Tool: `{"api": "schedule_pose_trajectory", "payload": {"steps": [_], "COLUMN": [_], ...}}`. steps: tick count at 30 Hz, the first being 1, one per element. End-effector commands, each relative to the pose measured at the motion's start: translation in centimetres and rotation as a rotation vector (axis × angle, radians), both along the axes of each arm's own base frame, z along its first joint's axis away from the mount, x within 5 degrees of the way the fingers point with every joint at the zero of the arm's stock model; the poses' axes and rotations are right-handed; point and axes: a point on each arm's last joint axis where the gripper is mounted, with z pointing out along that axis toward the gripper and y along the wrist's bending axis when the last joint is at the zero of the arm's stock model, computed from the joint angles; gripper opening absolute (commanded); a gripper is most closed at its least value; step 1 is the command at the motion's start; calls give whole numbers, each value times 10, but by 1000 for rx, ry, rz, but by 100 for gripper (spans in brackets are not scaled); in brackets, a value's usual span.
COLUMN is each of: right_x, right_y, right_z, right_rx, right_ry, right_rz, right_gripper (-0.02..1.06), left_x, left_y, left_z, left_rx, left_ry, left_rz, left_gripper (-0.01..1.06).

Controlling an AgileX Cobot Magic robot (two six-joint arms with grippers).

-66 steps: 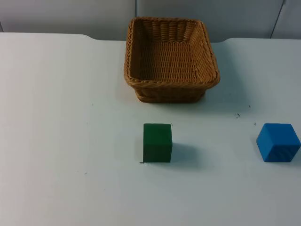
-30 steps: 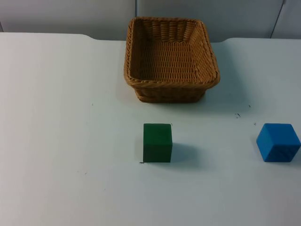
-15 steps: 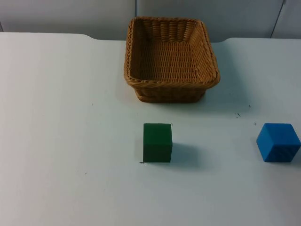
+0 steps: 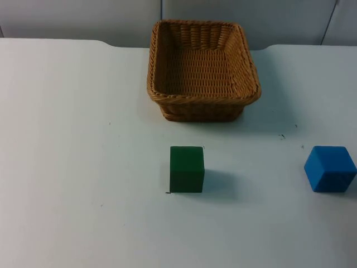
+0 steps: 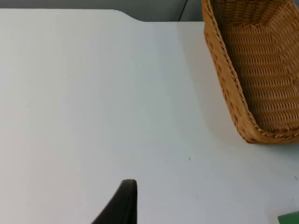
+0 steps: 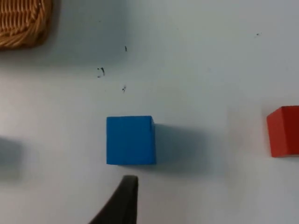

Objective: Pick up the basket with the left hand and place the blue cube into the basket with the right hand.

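Basket: at table's far edge.
Blue cube: near right edge, red cube beside.
Green cube: mid-table.
Left gripper: over bare table; open.
Right gripper: above blue cube; open.

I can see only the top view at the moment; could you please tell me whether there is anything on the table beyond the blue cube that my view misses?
Observer: Yes, a red cube sits on the table, apart from the blue cube, in the right wrist view.
Operator: Thank you. Is the right gripper near the blue cube?
Observer: One of its fingertips stands well above it, not touching.
Operator: And what does the left wrist camera see?
Observer: The basket, with bare table between its side wall and the left fingertip.
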Motion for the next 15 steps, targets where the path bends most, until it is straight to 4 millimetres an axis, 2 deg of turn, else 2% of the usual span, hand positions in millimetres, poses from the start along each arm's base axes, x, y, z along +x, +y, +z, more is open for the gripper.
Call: {"api": "schedule_pose_trajectory", "payload": {"steps": [1, 3, 4, 8, 9, 13, 14, 15], "right_x": [5, 8, 8, 12, 12, 13, 13, 13], "right_y": [2, 4, 4, 10, 10, 18, 18, 21], "right_z": [-2, -7, -7, -11, -11, -12, -12, -13], "right_rx": [8, 11, 11, 11, 11, 5, 5, 3], "right_ry": [0, 20, 20, 31, 31, 26, 26, 35], "right_rz": [19, 26, 26, 54, 54, 90, 90, 103], "right_gripper": [100, 100, 100, 98, 98, 98, 98, 98], "left_x": [16, 32, 32, 67, 67, 103, 103, 116], "left_y": [-3, -6, -6, -22, -22, -45, -45, -54], "left_z": [-4, -13, -13, -25, -25, -41, -41, -50], "left_rx": [-26, -37, -37, -32, -32, -25, -25, -27], "left_ry": [2, 24, 24, 46, 46, 66, 66, 78], "left_rz": [-11, -26, -26, -83, -83, -141, -141, -161], "left_gripper": [105, 105, 105, 105, 105, 105, 105, 105]}}
